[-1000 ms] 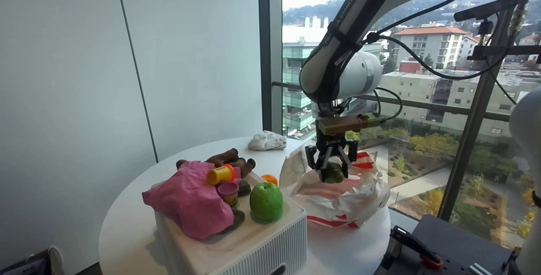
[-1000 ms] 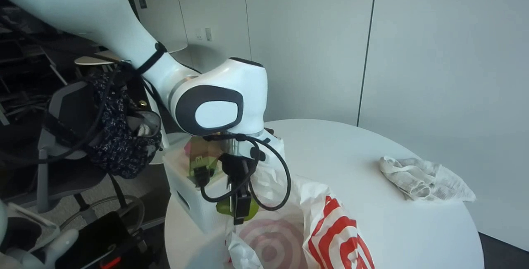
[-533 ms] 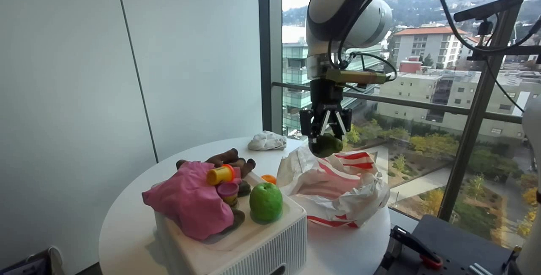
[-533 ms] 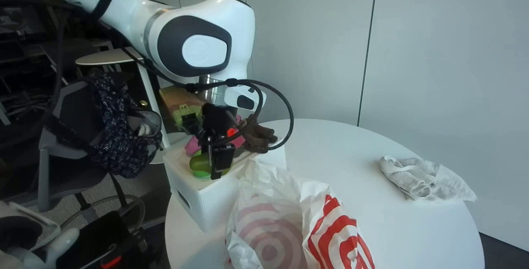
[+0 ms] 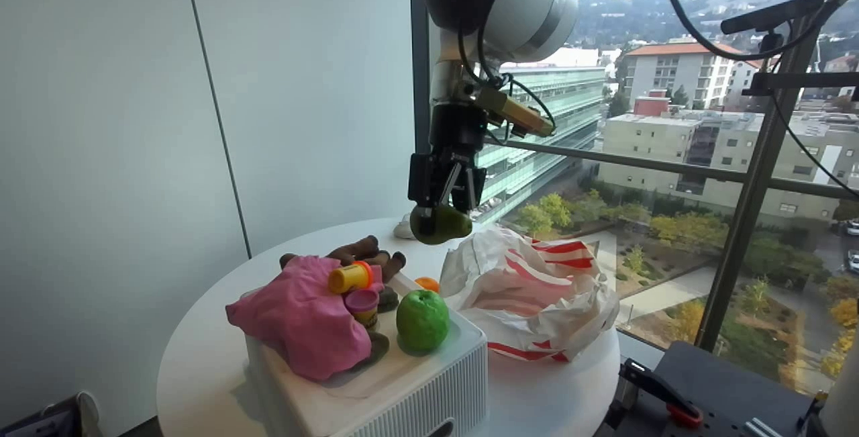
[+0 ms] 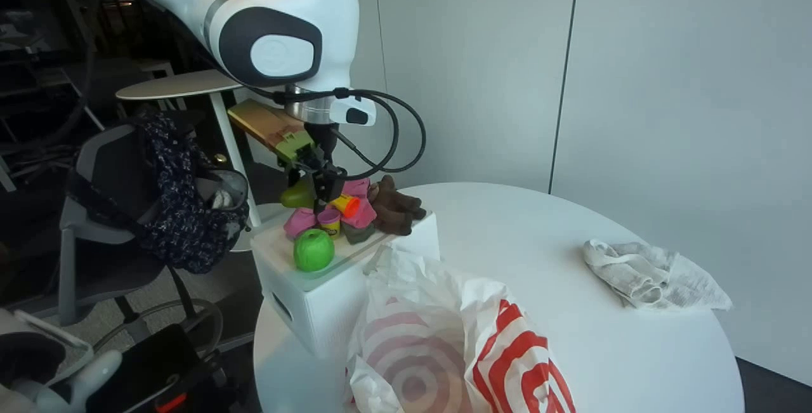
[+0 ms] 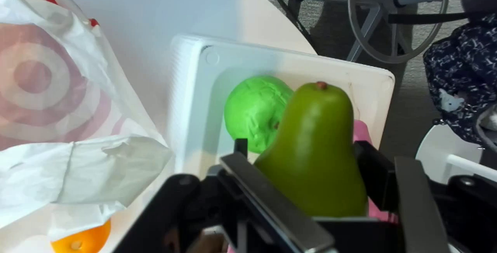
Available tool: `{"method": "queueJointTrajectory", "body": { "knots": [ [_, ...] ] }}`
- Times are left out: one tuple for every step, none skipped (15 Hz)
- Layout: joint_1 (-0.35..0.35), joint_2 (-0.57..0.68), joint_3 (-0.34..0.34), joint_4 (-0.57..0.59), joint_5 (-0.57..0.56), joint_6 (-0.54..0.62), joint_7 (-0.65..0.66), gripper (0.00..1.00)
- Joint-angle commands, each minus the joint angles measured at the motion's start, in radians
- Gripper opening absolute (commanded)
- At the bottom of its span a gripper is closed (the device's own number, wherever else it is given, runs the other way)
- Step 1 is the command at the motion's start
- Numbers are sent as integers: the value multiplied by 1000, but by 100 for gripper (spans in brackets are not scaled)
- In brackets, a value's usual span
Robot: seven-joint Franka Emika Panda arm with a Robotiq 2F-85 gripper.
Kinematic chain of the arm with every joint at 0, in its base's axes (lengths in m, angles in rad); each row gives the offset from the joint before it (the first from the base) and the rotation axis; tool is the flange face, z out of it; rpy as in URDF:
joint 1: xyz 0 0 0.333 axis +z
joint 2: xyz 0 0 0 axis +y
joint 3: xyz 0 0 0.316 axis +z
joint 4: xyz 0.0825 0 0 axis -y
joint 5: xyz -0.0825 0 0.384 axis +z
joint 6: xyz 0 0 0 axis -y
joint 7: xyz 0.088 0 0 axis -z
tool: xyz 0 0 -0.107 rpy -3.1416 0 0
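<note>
A green pear [image 7: 316,156] is grasped between the robot's two dark fingers [image 7: 374,173], one on either side of it. It is held in the air above a white box [image 5: 443,383], lying sideways, its brown stem toward the top of the wrist view. The white and black arm [image 6: 336,23] reaches down from above.

On the box, lower than the pear, sits a round, bright green fruit [image 5: 422,320]. Near it is a bundle of pink cloth [image 5: 302,316]. A small yellow tub [image 5: 347,278] with an orange lid lies on its side on the cloth, and a purple-lidded tub [image 5: 363,307] stands just beside it. A brown plush toy [image 6: 394,209] rests next to the cloth.

The box stands on a round white tabletop [image 6: 507,229]. Just beside it, a white plastic bag [image 5: 530,303] with red rings and stripes lies crumpled, its mouth open. A round orange object [image 5: 427,284] shows near the bag, partly hidden. Well apart from these, a crumpled white cloth [image 6: 653,276] lies on the tabletop. Beyond, a dark patterned backpack [image 6: 174,210] hangs on a grey chair [image 6: 101,156].
</note>
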Motion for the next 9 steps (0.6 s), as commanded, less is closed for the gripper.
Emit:
{"method": "queueJointTrajectory", "body": {
  "knots": [
    [-70, 122, 126, 75, 87, 111, -105, 44],
    [-80, 142, 156, 87, 100, 148, -122, 44],
    [-90, 161, 185, 95, 100, 204, -123, 44],
    [-100, 183, 210, 107, 88, 243, -116, 44],
    [-110, 206, 233, 107, 49, 317, -91, 44],
    [-118, 225, 251, 110, 35, 372, -82, 44],
    [-127, 251, 265, 111, 26, 442, -71, 44],
    [-136, 269, 277, 115, 25, 487, -69, 44],
    [-141, 293, 290, 118, 18, 559, -58, 44]
  ]
}}
